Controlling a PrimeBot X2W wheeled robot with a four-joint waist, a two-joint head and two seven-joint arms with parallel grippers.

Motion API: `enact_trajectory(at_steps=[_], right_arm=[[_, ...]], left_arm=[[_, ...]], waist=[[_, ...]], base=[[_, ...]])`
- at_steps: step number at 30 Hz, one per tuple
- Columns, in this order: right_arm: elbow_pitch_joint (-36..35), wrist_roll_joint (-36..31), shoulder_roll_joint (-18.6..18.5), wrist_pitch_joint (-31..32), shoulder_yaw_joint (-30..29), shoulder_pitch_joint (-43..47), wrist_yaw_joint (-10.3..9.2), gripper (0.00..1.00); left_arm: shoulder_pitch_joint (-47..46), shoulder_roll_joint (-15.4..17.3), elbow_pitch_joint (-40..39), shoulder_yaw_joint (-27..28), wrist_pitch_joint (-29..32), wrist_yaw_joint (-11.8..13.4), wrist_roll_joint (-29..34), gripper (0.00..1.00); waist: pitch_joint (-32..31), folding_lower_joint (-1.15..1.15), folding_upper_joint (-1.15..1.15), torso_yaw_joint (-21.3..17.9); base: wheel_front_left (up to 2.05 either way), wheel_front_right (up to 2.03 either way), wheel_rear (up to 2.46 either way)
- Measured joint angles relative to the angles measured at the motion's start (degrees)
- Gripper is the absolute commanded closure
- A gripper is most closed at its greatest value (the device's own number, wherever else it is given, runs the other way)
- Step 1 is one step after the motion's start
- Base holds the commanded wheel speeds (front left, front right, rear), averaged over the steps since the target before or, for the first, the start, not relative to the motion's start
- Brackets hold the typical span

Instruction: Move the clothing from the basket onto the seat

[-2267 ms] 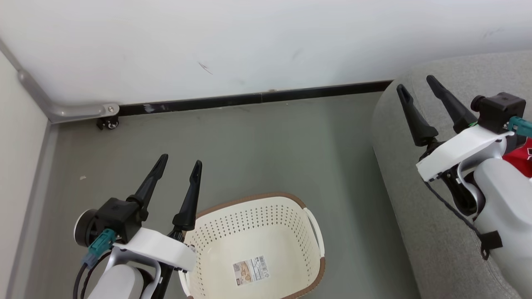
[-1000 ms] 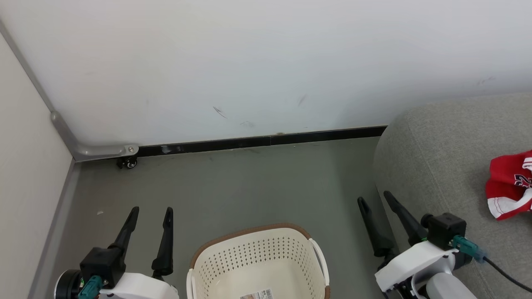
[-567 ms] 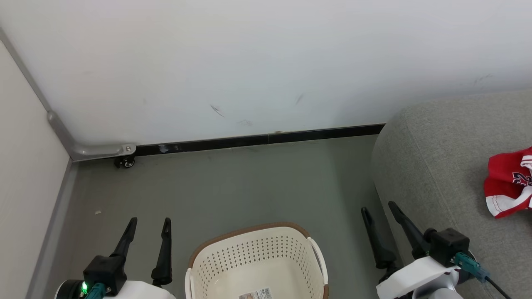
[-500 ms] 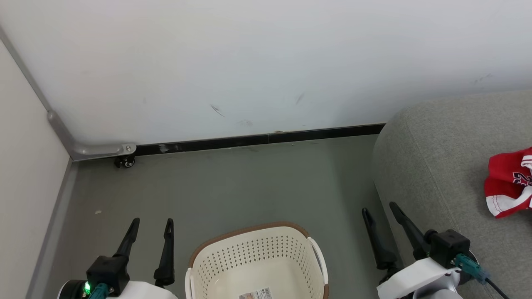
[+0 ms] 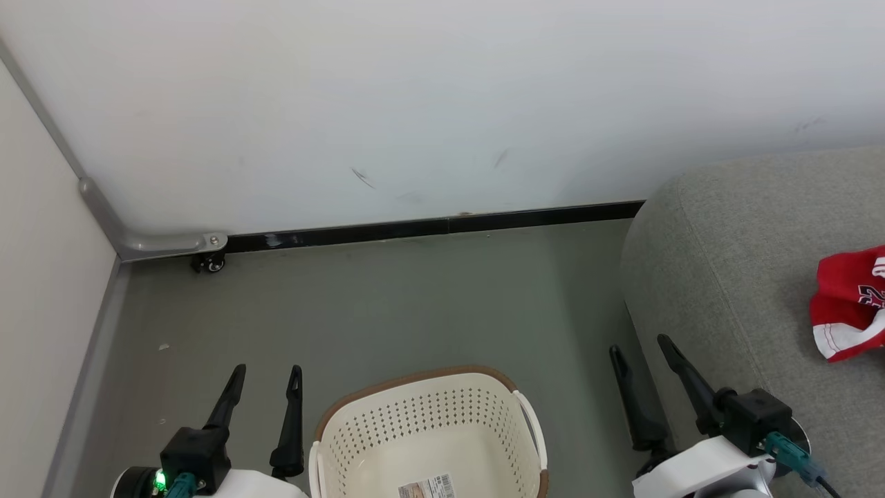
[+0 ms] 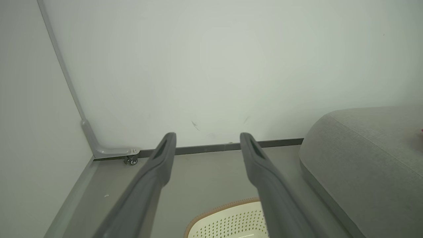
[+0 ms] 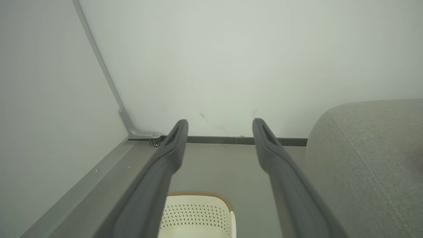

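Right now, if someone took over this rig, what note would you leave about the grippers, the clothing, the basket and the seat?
The left gripper is open and empty, left of the basket.
The right gripper is open and empty, between basket and seat.
Red clothing lies on the seat, at the head view's right edge.
The basket stands on the floor; its visible part holds a label and no clothing.
Done: clothing is on the seat.
Left: check the basket's near end, cut off by the frame; otherwise probably nothing.
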Motion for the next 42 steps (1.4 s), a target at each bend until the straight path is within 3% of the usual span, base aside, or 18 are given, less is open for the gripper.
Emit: enact_trajectory(at_steps=[42], right_arm=[[-9.5, 0.4, 0.3, 4.5, -0.9, 5.8, 0.0, 0.0]], left_arm=[[0.0, -1.4, 0.9, 2.9, 0.0, 1.1, 1.8, 0.0]], waist=[[-1.3, 0.0, 0.0, 2.2]], base=[[0.0, 0.0, 0.0]])
